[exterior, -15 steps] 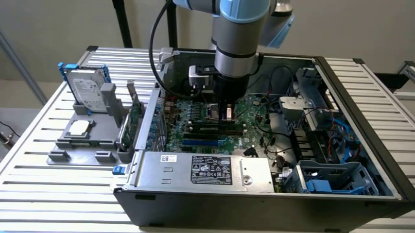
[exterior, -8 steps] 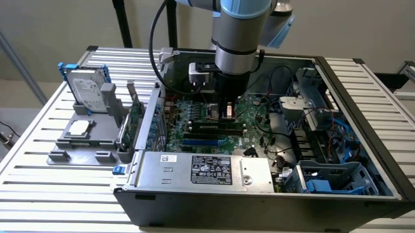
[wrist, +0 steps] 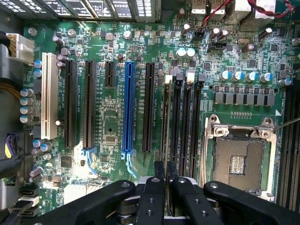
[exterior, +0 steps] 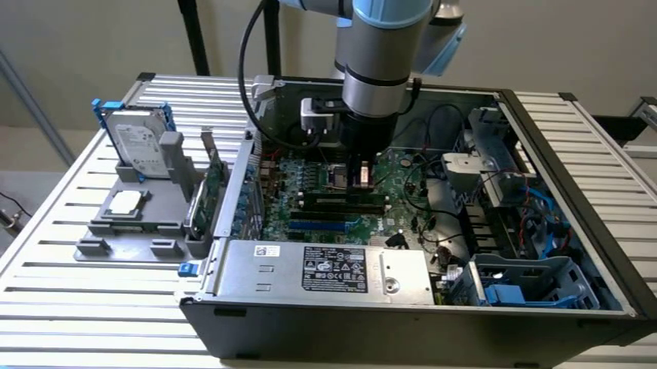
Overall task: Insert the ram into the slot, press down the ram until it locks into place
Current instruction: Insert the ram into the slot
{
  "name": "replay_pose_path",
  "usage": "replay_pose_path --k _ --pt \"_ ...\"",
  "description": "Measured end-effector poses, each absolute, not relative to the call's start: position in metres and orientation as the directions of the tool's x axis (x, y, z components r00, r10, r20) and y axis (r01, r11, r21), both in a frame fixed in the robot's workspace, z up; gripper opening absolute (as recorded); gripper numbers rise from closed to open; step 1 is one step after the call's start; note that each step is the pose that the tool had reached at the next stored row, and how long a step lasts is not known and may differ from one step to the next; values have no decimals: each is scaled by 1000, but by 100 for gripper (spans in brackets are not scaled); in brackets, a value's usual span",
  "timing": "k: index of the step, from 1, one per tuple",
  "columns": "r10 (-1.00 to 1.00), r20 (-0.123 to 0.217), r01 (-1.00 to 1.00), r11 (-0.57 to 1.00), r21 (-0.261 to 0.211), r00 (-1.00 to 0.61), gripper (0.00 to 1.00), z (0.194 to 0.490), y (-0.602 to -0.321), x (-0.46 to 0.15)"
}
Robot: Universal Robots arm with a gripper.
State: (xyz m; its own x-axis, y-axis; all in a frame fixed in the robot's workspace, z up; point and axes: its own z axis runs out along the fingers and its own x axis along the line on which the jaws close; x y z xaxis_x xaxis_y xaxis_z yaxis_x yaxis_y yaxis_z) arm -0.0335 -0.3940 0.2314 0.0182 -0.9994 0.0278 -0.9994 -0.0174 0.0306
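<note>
The ram (wrist: pixel 165 131) stands on edge between my fingers (wrist: pixel 159 171), so in the wrist view I see it as a thin line. It runs along the slot (wrist: pixel 168 86), the one of four parallel black sockets that is nearest the blue connector (wrist: pixel 128 108). I cannot tell whether it is fully seated or whether the end clips have caught. My claw (wrist: pixel 166 165) is closed on the ram, with the two fingers drawn in close on either side of it.

Past the other three black sockets is the bare square processor socket (wrist: pixel 239 154) in its metal frame. Beyond the blue connector are more long black connectors and a white one (wrist: pixel 49 96).

In the exterior view my claw (exterior: pixel 359 178) points straight down into the open computer case (exterior: pixel 411 323), over the green board. A metal power box (exterior: pixel 318 269) with a label sits at the near edge of the case. Toward the exterior view's left, a hard drive (exterior: pixel 138 142) stands in a grey holder (exterior: pixel 123 223) on the slatted table (exterior: pixel 61 269).
</note>
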Motion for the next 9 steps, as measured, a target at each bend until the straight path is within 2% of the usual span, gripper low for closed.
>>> replay_pose_path --k 9 --pt "-999 30 -998 -17 56 19 13 231 -394 -32"
